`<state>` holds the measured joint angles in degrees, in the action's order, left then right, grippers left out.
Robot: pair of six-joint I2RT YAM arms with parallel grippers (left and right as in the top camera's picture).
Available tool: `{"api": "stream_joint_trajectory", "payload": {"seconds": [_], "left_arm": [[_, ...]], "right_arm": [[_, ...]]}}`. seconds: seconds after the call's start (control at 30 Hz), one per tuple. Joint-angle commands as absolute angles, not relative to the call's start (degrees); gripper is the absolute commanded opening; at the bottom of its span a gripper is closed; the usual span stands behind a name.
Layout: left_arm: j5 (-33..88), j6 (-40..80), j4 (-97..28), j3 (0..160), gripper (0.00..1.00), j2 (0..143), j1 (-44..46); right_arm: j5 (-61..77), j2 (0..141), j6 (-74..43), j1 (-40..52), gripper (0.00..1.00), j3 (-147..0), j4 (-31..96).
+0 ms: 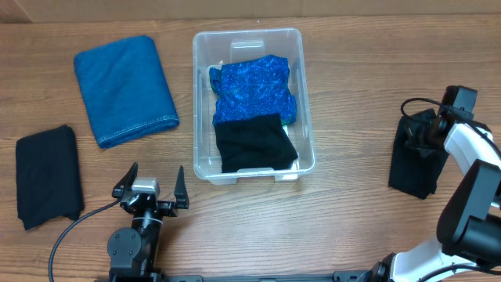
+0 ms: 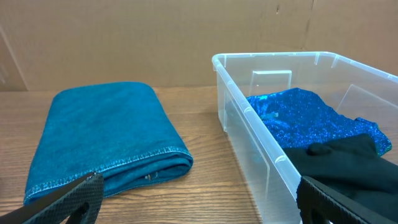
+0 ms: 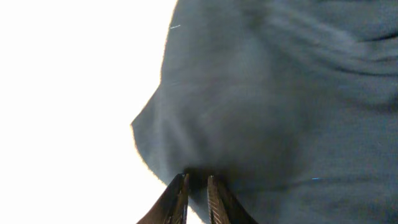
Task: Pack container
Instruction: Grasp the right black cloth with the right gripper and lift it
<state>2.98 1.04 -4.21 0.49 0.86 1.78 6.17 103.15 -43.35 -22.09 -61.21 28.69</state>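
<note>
The clear container (image 1: 205,94) stands at the table's middle and holds a sparkly blue cloth (image 1: 254,90) and a folded black cloth (image 1: 254,145). My left gripper (image 1: 156,180) is open and empty in front of the container's near-left corner. The left wrist view shows its jaws (image 2: 200,188) wide apart, with the container wall (image 2: 249,118) on the right. My right gripper (image 1: 430,129) is at the far right, slightly open over a black cloth (image 1: 413,166). In the right wrist view the jaws (image 3: 196,180) are slightly apart over that dark cloth (image 3: 280,93), which fills the middle and right of the view.
A folded teal towel (image 1: 125,90) lies left of the container and also shows in the left wrist view (image 2: 102,137). Another folded black cloth (image 1: 48,176) lies at the far left near the table's front.
</note>
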Motion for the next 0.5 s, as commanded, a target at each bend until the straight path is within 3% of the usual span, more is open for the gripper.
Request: {"api": "stream_joint_trajectory", "payload": {"seconds": [0.0,0.1,0.17,0.23,0.33,0.37,0.47], "left_arm": [[3.0,0.0,-4.2,0.3,1.0,0.4,1.9],[3.0,0.0,-4.2,0.3,1.0,0.4,1.9],[3.0,0.0,-4.2,0.3,1.0,0.4,1.9],[3.0,0.0,-4.2,0.3,1.0,0.4,1.9],[3.0,0.0,-4.2,0.3,1.0,0.4,1.9],[3.0,0.0,-4.2,0.3,1.0,0.4,1.9],[3.0,0.0,-4.2,0.3,1.0,0.4,1.9]], "right_arm": [[8.4,103.3,-35.2,-22.4,0.15,-69.2,35.1],[4.6,103.3,-34.5,-23.6,0.14,-82.5,50.6],[2.0,103.3,-34.7,-25.1,0.3,-91.1,61.4],[1.1,103.2,-34.6,-27.9,0.77,-95.3,70.5],[1.1,103.3,-31.3,-32.1,0.8,-91.8,75.1],[1.1,103.3,-29.4,-32.9,0.88,-89.6,74.9],[1.2,103.3,-23.9,-33.9,0.96,-81.8,71.0]]}}
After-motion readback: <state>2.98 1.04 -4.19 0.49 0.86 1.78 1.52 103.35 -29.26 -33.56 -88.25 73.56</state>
